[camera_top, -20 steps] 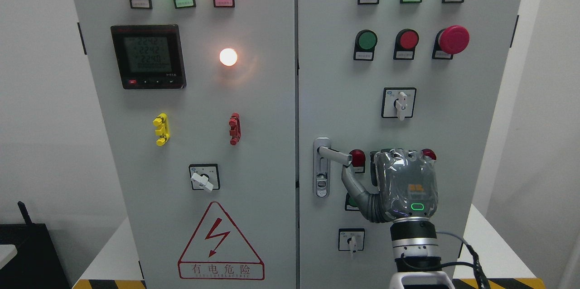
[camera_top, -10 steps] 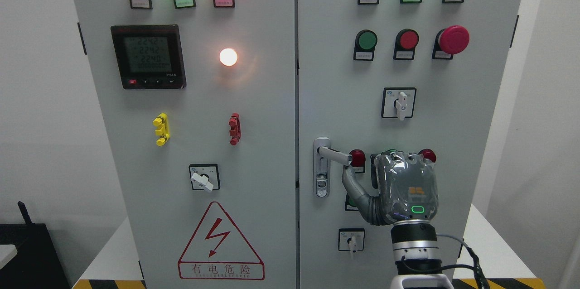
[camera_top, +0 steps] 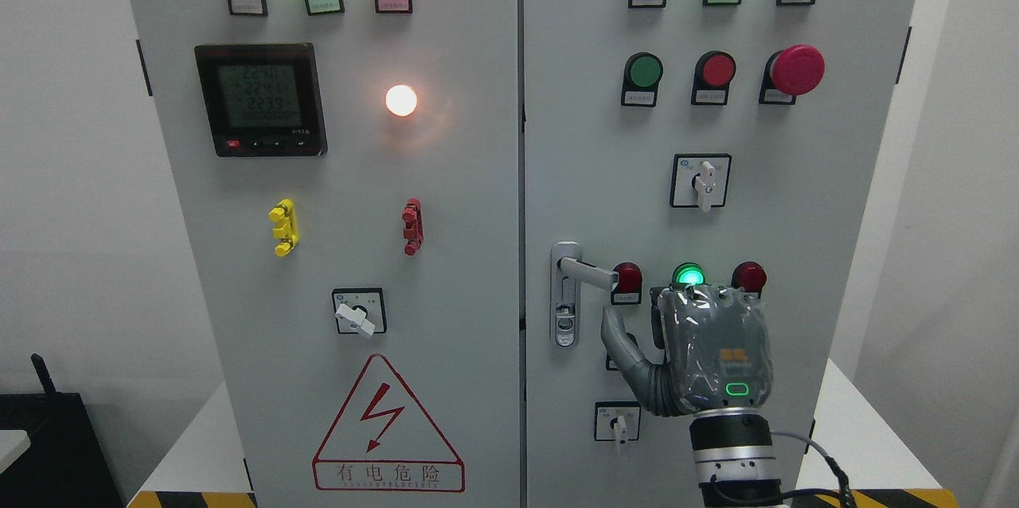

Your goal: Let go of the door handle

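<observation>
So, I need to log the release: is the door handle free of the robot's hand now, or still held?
Free. The right hand sits below the door handle, thumb clear of the lever, holding nothing.

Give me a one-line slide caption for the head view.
Right hand sits below and apart from the door handle on the control cabinet, thumb raised.

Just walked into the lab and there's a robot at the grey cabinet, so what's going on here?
The robot's right hand, grey with a green light on its back, is in front of the right door of the grey electrical cabinet. It sits just below and right of the silver lever door handle, not gripping it; the thumb points up toward the lever with a gap between them. The handle sticks out to the right, and the door looks closed. The left arm is out of sight.
</observation>
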`<action>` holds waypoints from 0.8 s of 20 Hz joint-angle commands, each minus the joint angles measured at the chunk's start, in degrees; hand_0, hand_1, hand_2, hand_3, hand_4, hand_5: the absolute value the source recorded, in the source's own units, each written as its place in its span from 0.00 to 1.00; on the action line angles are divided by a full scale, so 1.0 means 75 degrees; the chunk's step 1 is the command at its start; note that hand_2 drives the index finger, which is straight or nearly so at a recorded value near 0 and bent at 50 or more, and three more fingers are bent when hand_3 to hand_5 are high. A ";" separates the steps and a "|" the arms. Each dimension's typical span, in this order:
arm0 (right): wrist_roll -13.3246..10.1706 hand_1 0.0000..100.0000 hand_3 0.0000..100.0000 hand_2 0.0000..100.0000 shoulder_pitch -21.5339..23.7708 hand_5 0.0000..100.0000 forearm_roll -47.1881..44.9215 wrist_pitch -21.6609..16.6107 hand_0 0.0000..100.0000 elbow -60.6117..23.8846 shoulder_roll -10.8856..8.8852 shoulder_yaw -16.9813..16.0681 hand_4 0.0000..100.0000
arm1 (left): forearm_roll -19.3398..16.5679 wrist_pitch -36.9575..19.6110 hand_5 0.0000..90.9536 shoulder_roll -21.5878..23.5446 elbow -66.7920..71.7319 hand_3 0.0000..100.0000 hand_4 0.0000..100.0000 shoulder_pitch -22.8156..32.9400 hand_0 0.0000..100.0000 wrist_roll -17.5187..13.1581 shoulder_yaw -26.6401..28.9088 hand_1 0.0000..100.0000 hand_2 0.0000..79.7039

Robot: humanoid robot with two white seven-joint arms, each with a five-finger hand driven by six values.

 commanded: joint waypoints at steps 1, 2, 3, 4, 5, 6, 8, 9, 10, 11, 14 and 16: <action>-0.0193 0.13 1.00 0.94 0.0342 0.96 -0.0023 -0.0350 0.45 -0.0589 -0.0029 -0.0040 1.00 | 0.0000 0.0006 0.00 0.0000 0.0129 0.00 0.00 -0.0005 0.12 0.0006 0.0082 0.39 0.00; -0.0287 0.13 1.00 0.93 0.0401 0.96 -0.0047 -0.0468 0.45 -0.0682 -0.0029 -0.0052 1.00 | 0.0000 0.0006 0.00 0.0000 0.0129 0.00 0.00 -0.0005 0.12 0.0006 0.0082 0.39 0.00; -0.0323 0.13 1.00 0.92 0.0518 0.96 -0.0058 -0.0504 0.46 -0.0799 -0.0029 -0.0064 1.00 | 0.0000 0.0006 0.00 0.0000 0.0129 0.00 0.00 -0.0005 0.12 0.0006 0.0082 0.39 0.00; -0.0346 0.13 1.00 0.91 0.0600 0.96 -0.0117 -0.0516 0.46 -0.0916 -0.0029 -0.0052 0.99 | 0.0000 0.0006 0.00 0.0000 0.0129 0.00 0.00 -0.0005 0.12 0.0006 0.0082 0.39 0.00; -0.0358 0.13 1.00 0.88 0.0636 0.95 -0.0233 -0.0527 0.46 -0.0987 -0.0053 -0.0052 0.95 | 0.0000 -0.0005 0.00 0.0000 0.0129 0.00 0.00 -0.0005 0.12 0.0006 0.0082 0.39 0.00; -0.0393 0.13 1.00 0.86 0.0740 0.94 -0.0385 -0.0551 0.46 -0.1092 -0.0146 -0.0052 0.94 | 0.0000 0.0006 0.00 0.0000 0.0129 0.00 0.00 -0.0005 0.12 0.0006 0.0082 0.39 0.00; -0.0452 0.12 1.00 0.79 0.1138 0.91 -0.0702 -0.0632 0.47 -0.1455 -0.0380 -0.0064 0.92 | 0.0000 0.0006 0.00 0.0000 0.0129 0.00 0.00 0.0007 0.12 0.0006 0.0082 0.39 0.00; -0.0440 0.12 1.00 0.73 0.1302 0.86 -0.0819 -0.0703 0.47 -0.1607 -0.0520 -0.0087 0.88 | 0.0000 -0.0005 0.00 0.0000 0.0129 0.00 0.00 0.0007 0.12 0.0006 0.0082 0.39 0.00; -0.0452 0.12 1.00 0.67 0.1385 0.80 -0.0994 -0.0750 0.47 -0.1713 -0.0707 -0.0157 0.86 | 0.0000 0.0006 0.00 0.0000 0.0129 0.00 0.00 0.0007 0.12 0.0006 0.0082 0.39 0.00; -0.0429 0.12 0.96 0.61 0.1432 0.69 -0.1240 -0.0797 0.48 -0.1795 -0.0929 -0.0309 0.82 | 0.0000 0.0006 0.00 0.0000 0.0129 0.00 0.00 0.0007 0.12 0.0006 0.0082 0.39 0.00; -0.0417 0.10 0.68 0.43 0.1433 0.30 -0.1955 -0.1054 0.49 -0.1890 -0.1423 -0.0497 0.56 | 0.0000 -0.0005 0.00 0.0000 0.0129 0.00 0.00 0.0007 0.12 0.0006 0.0082 0.39 0.00; -0.0394 0.09 0.45 0.30 0.1561 0.15 -0.2155 -0.1090 0.50 -0.1948 -0.1645 -0.0568 0.38 | 0.0000 0.0006 0.00 0.0000 0.0129 0.00 0.00 0.0007 0.12 0.0006 0.0082 0.39 0.00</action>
